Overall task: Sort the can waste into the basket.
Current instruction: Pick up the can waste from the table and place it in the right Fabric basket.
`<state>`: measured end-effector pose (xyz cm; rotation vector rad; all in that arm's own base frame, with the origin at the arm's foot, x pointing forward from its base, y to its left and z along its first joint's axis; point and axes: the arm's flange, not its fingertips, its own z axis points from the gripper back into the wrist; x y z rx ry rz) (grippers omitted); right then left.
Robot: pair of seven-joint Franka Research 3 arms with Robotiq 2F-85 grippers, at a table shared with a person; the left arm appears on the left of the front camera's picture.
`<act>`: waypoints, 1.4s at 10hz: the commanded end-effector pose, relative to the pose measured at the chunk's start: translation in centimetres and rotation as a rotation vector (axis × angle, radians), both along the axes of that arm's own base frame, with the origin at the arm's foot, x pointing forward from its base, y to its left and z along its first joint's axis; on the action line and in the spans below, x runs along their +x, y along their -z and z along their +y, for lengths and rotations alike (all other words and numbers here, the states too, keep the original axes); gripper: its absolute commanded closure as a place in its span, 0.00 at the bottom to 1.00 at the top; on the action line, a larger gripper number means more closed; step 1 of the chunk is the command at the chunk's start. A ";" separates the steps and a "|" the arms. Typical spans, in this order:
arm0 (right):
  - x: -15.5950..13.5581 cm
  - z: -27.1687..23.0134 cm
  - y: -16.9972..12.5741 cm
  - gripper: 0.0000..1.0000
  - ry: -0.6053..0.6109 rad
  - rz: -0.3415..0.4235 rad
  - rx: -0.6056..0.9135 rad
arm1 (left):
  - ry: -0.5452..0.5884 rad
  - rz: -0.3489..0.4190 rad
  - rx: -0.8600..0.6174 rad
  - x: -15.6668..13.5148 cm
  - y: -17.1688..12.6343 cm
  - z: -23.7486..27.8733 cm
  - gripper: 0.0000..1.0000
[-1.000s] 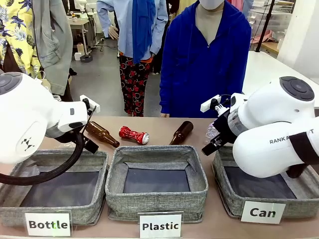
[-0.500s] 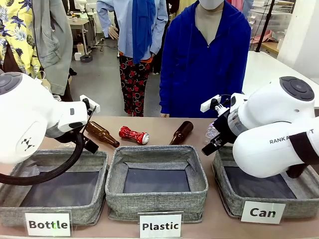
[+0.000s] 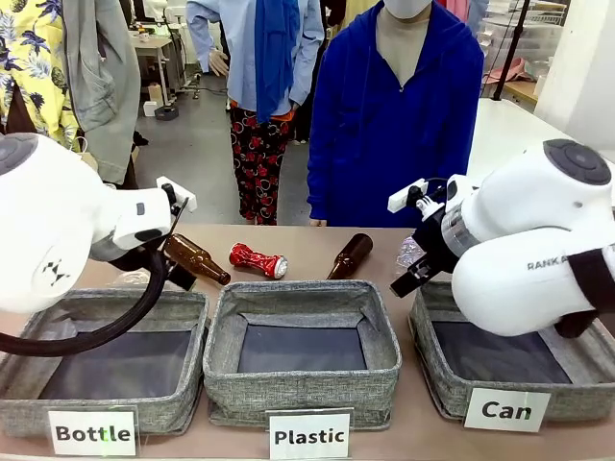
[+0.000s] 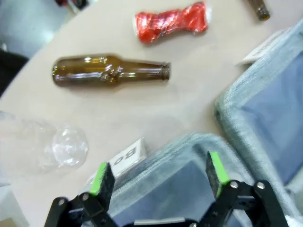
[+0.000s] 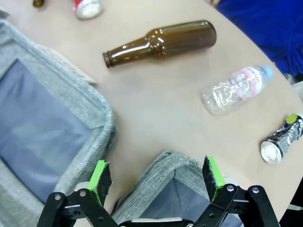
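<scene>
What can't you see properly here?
Front view: the right arm hides part of the Can basket.
Right wrist view: print on the silver can too small to read; red can cut by top edge.
Left wrist view: clear bottle blurred, cut by left edge.

Right gripper (image 5: pixel 156 176), jaws wide, hangs at 6 o'clock over the corner of a grey basket (image 5: pixel 166 163). Brown glass bottle (image 5: pixel 161 41) lies at 12, clear plastic bottle (image 5: pixel 235 90) at 2, crushed silver can (image 5: pixel 281 139) at 3.

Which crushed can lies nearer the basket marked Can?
The silver can with dark print, beside the clear plastic bottle; the red can lies away beyond the Plastic basket.
</scene>
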<state>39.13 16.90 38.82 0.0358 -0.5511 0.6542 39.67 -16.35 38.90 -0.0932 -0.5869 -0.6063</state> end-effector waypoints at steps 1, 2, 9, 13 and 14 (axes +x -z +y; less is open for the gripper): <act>-1.2 -1.1 -5.5 0.00 0.040 0.098 0.091 | 0.012 0.094 -0.179 -3.4 -4.8 0.6 0.00; -2.0 -1.9 -8.4 0.00 0.115 0.177 0.167 | 0.047 0.140 -0.238 -4.9 -6.7 0.9 0.00; -9.2 -24.6 -11.3 0.00 0.180 0.443 1.073 | 0.094 0.112 -0.857 -15.3 -6.5 23.8 0.00; -11.4 -36.1 -5.5 0.00 0.423 0.358 1.451 | -0.209 0.027 -1.212 -17.0 1.8 29.6 0.00; -11.3 -36.8 -5.0 0.00 0.471 0.354 1.449 | -0.262 0.011 -1.258 -17.4 2.8 27.9 0.00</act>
